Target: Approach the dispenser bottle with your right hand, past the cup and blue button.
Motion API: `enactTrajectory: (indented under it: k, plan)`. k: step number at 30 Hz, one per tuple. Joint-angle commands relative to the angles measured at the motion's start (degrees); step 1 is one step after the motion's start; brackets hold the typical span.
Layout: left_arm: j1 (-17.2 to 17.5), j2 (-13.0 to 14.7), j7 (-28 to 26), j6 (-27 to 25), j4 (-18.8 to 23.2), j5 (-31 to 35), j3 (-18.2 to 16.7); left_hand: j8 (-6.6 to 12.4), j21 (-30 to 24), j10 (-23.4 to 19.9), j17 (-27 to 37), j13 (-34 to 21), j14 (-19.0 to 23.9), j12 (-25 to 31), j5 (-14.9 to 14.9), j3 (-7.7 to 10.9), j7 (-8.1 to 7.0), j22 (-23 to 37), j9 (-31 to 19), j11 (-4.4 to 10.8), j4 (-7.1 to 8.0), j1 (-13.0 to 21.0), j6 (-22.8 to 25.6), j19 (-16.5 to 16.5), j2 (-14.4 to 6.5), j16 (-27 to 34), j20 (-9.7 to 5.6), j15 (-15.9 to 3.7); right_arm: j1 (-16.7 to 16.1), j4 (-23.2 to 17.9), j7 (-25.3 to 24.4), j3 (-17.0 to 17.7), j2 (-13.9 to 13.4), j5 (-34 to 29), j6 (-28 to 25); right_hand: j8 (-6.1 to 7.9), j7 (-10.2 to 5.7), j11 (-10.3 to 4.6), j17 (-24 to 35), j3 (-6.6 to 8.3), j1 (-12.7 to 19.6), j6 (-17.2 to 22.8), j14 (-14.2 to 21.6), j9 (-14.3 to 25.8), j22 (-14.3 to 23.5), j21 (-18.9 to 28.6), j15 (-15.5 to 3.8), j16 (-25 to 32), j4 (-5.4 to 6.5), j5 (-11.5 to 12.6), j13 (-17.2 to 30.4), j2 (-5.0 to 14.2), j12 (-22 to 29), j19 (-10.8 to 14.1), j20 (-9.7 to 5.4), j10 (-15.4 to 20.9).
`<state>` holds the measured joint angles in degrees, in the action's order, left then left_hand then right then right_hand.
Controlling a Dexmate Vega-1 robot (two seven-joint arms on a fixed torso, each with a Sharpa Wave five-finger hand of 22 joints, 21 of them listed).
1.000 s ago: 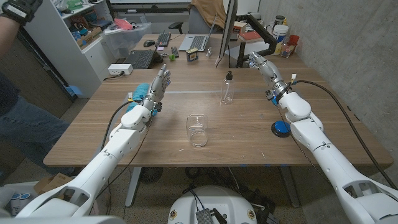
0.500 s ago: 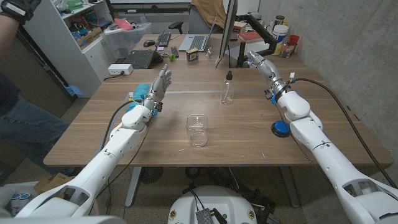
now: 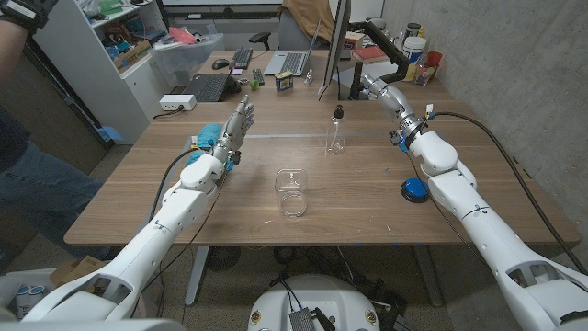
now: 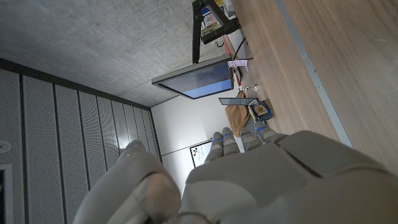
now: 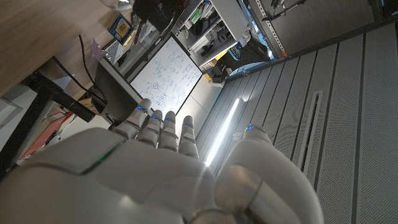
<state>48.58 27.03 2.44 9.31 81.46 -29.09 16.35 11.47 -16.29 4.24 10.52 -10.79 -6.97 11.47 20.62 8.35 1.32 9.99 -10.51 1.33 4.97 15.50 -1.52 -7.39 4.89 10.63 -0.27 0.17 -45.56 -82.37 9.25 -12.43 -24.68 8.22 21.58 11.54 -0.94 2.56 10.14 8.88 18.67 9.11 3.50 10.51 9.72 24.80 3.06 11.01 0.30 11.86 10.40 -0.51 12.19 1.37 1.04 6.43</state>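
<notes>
So quick update: over the last second my right hand (image 3: 379, 92) has drifted further out along the wooden desk (image 3: 367, 198), away from me and a touch toward the middle. It's now beyond the small clear plastic dispenser bottle with the black pump top (image 3: 335, 131), off to the bottle's right side and well apart from it. Nothing else budged; bottle, cup and button sit exactly where they were.

What that means, as far as I can judge: the "past the cup and button" part is basically done. The clear drinking glass (image 3: 292, 192) sits nearer me than the bottle and slightly to its left, and the round blue push button (image 3: 414, 190) is nearer me and to the bottle's right, right next to my forearm. My hand is already out beyond both of them. What's left is swinging in sideways toward the bottle, and probably coming back a bit, since I think I've overshot its depth.

Hand state: fingers straight and held close together, nothing in them, raised over the desk near the black monitor stand. The wrist view shows the same thing, fingers (image 5: 163, 127) lined up side by side.

My left hand (image 3: 234, 124) is just parked to the bottle's left, well apart from it, fingers extended and holding nothing.

One thing to watch: that bottle looks light and tall, so a clumsy sideways approach could tip it.
</notes>
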Motion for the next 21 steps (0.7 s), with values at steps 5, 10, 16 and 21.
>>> enactTrajectory:
  k: [5,10,16,21]
  plan:
    - [-0.1,0.2,-0.3,-0.6,0.5,0.3,0.3,0.29,0.1,0.0,0.1,-0.1,0.0,0.2,0.2,-0.31,0.18,0.2,-0.3,0.23,0.10,0.6,0.2,-0.1,-0.1,0.3,0.37,0.03,1.2,0.4,1.0,-0.9,-0.4,-1.1,0.8,0.21,0.02,-0.11,0.1,0.13,0.9,0.3,0.0,0.2,0.3,-0.5,0.16,-0.2,-0.43,-0.1,0.2,0.20,-0.1,-0.3,0.60,0.0]
    - [-0.1,0.3,-0.3,-0.9,0.7,0.3,0.4,0.28,0.3,0.1,0.1,-0.1,0.0,0.2,0.2,-0.38,0.24,0.2,-0.3,0.06,0.09,0.7,0.2,0.0,-0.2,0.3,0.36,0.23,1.2,0.3,0.9,-1.0,-0.6,-1.9,1.0,0.14,-0.03,-0.03,0.1,0.14,1.0,0.3,-0.2,0.2,0.3,-0.8,0.01,-0.2,-0.58,-0.1,0.2,0.19,-0.1,-0.5,0.86,-0.1]
    - [-0.1,0.3,-0.4,-1.0,0.8,0.5,0.7,0.27,0.4,0.1,0.1,-0.1,0.0,0.2,0.2,-0.44,0.23,0.2,-0.3,-0.17,0.08,0.7,0.3,0.0,-0.2,0.3,0.37,0.30,1.4,0.0,0.8,-1.2,-0.9,-2.7,1.2,0.05,-0.08,-0.04,0.1,0.14,1.2,0.3,-0.3,0.2,0.4,-1.1,0.01,-0.3,-0.77,-0.2,0.2,0.17,-0.1,-0.7,1.32,-0.2]
    - [-0.1,0.3,-0.5,-1.2,1.0,0.5,0.8,0.25,0.5,0.1,0.2,-0.1,0.0,0.2,0.2,-0.51,0.25,0.3,-0.3,-0.12,0.07,0.8,0.3,0.0,-0.2,0.3,0.37,0.29,1.6,-0.2,0.7,-1.4,-1.1,-3.5,1.3,-0.05,-0.34,-0.27,0.2,0.10,1.4,0.2,-0.6,0.2,0.4,-1.6,-0.05,-0.4,-1.00,-0.2,0.2,0.09,-0.3,-1.3,2.66,-0.6]
